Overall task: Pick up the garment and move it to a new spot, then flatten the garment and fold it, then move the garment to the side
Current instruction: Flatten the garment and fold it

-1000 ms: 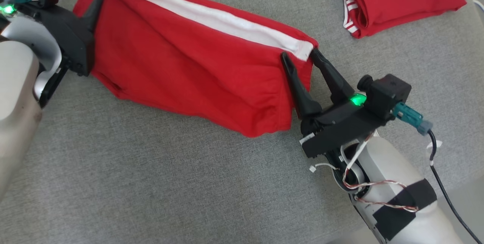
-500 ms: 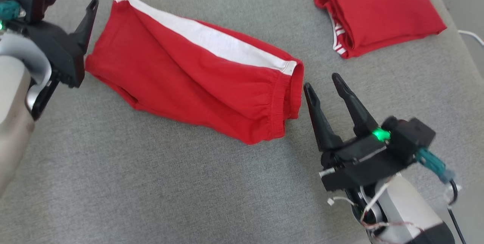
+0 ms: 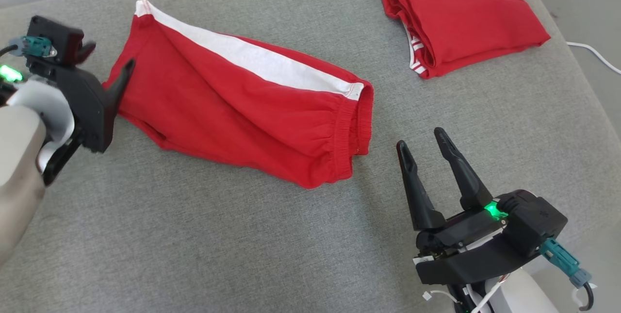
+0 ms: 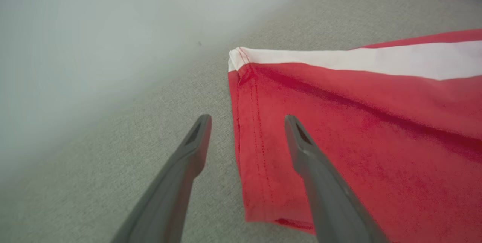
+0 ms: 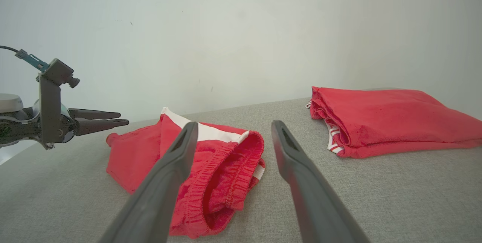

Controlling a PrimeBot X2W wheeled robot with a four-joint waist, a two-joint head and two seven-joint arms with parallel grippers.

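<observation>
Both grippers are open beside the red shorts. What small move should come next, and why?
Probably lower the left gripper to pinch the hem: the shorts lie at full length, and its open fingers sit above their edge, holding nothing.

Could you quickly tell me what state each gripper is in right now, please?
Left gripper: open, holding nothing.
Right gripper: open, holding nothing.
</observation>
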